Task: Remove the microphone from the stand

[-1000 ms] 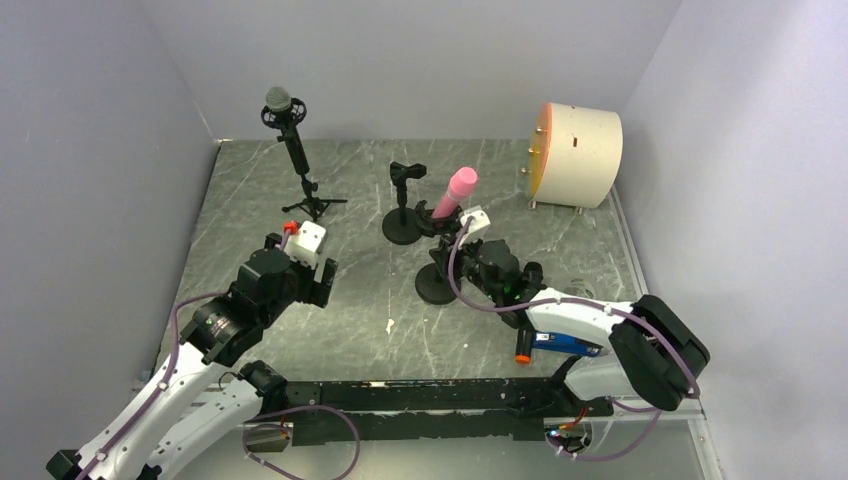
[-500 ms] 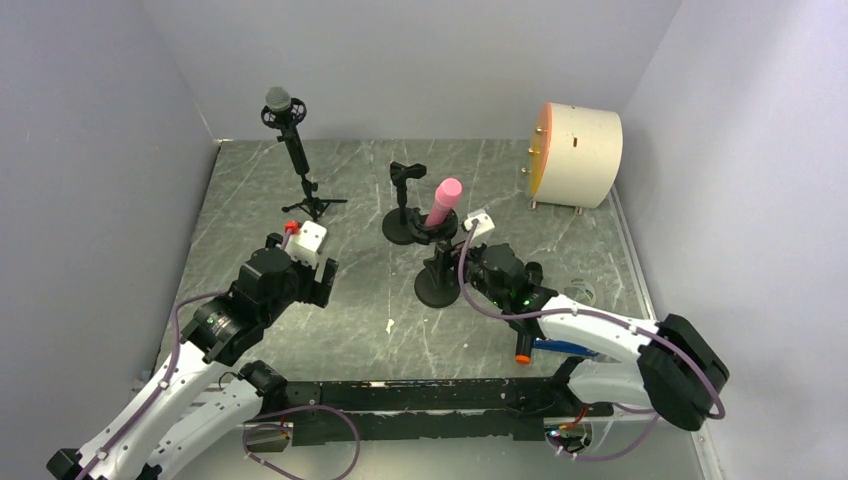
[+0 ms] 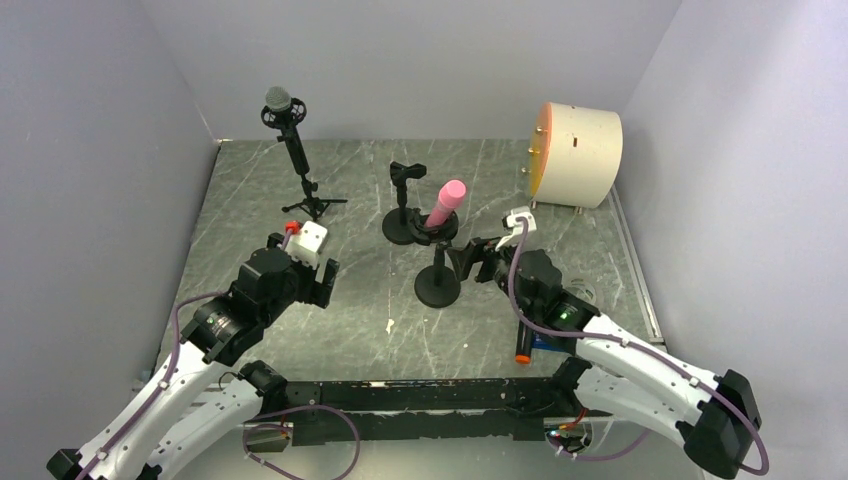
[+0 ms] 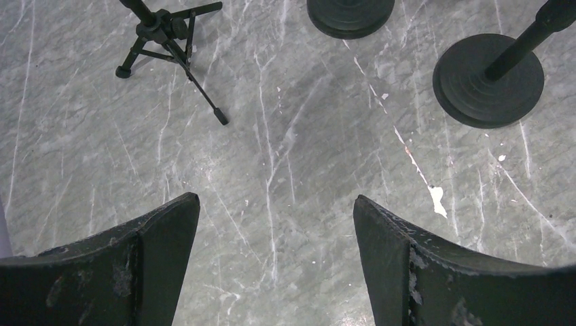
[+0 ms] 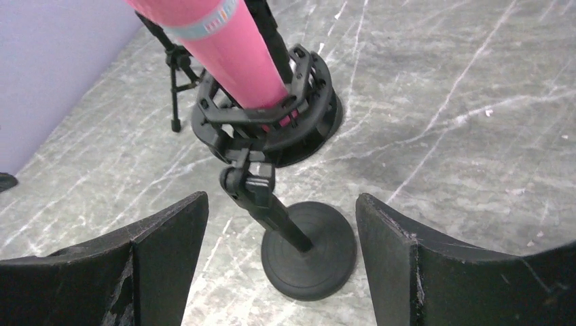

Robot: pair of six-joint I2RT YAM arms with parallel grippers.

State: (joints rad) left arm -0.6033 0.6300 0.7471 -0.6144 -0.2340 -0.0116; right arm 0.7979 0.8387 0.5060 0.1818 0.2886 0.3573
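A pink microphone (image 3: 446,203) leans in a black shock mount (image 5: 272,115) on a round-based stand (image 3: 437,288). My right gripper (image 3: 470,261) hangs just right of that stand, open and holding nothing. In the right wrist view the stand's stem and base (image 5: 309,251) lie ahead between its fingers, apart from both, and the pink microphone (image 5: 217,47) rises at the top. My left gripper (image 3: 325,275) is open over bare table at the left, its fingers (image 4: 163,231) wide apart. A second microphone with a grey head (image 3: 278,99) stands on a tripod (image 3: 312,205) at the back left.
A second round-based stand with an empty clip (image 3: 405,200) is right behind the pink microphone. A cream drum with an orange face (image 3: 580,153) sits at the back right. A blue tool and a black tube with an orange tip (image 3: 545,345) lie near the right arm. Grey walls close in three sides.
My right gripper has opened, let go of the pink microphone's stand and drawn back to the right. The microphone sits about as before in its mount. The left arm has stayed still.
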